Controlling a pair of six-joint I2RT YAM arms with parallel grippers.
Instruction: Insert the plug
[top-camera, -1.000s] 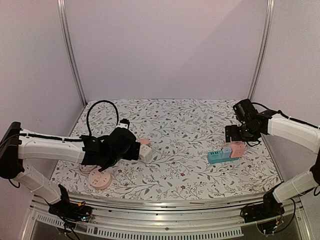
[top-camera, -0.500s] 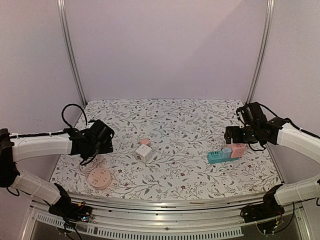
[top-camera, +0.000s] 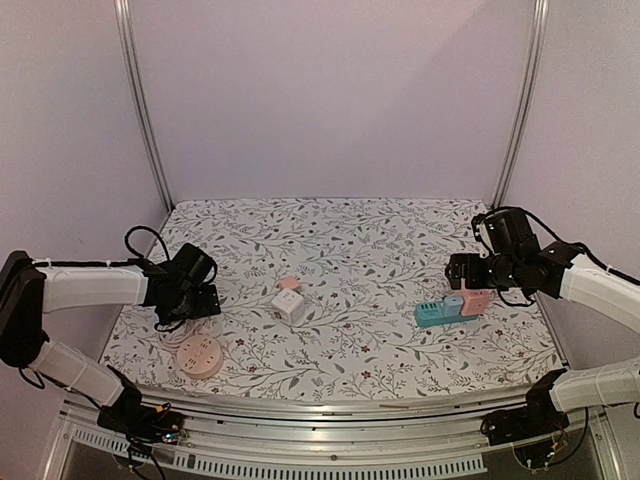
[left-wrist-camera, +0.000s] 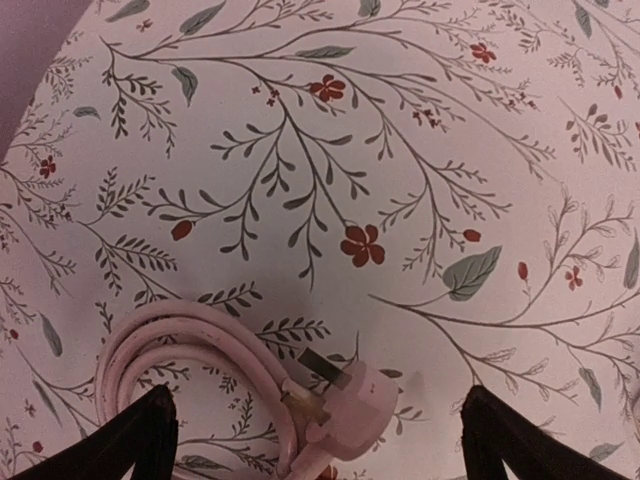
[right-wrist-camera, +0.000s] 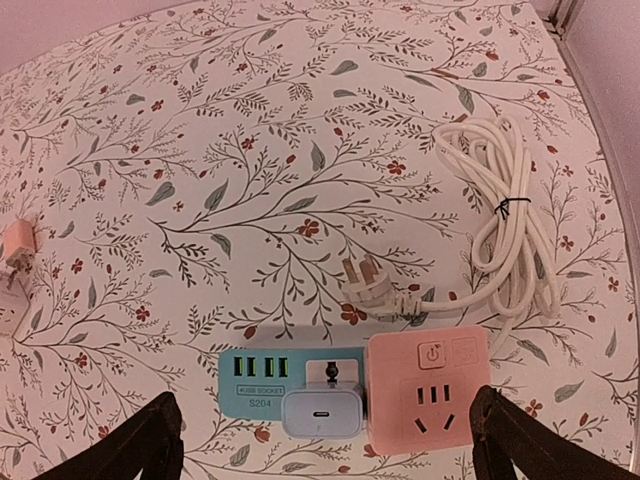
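The pink plug (left-wrist-camera: 352, 404) lies flat on the flowered tablecloth (top-camera: 360, 240) near the table's left edge, straight under the left gripper (top-camera: 192, 288). In the left wrist view its long axis runs from lower right to upper left, with the metal pins at the upper-left end. Its pink cable (left-wrist-camera: 165, 335) leaves the body and curls into a loose coil just to the left, touching the plug's lower side. Nothing lies on top of the plug or over its pins. The left gripper's jaws are spread wide, one finger on each side of the plug, and hold nothing. A round pink socket (top-camera: 199, 356) sits nearer the table's front edge. A white cube socket (top-camera: 288, 306) with a small pink piece (top-camera: 289, 284) at its far side stands toward the middle, well apart. On the right, a white plug (right-wrist-camera: 372, 292) lies on its side with its pins pointing up in the right wrist view. Its white cord (right-wrist-camera: 512, 225) is bundled to the right. Just in front of it sit a teal power strip (right-wrist-camera: 258, 380), a light blue charger (right-wrist-camera: 320, 410) plugged into the strip, and a pink socket block (right-wrist-camera: 428, 388) touching them. The right gripper (top-camera: 462, 270) hangs above these, jaws fully apart and empty.
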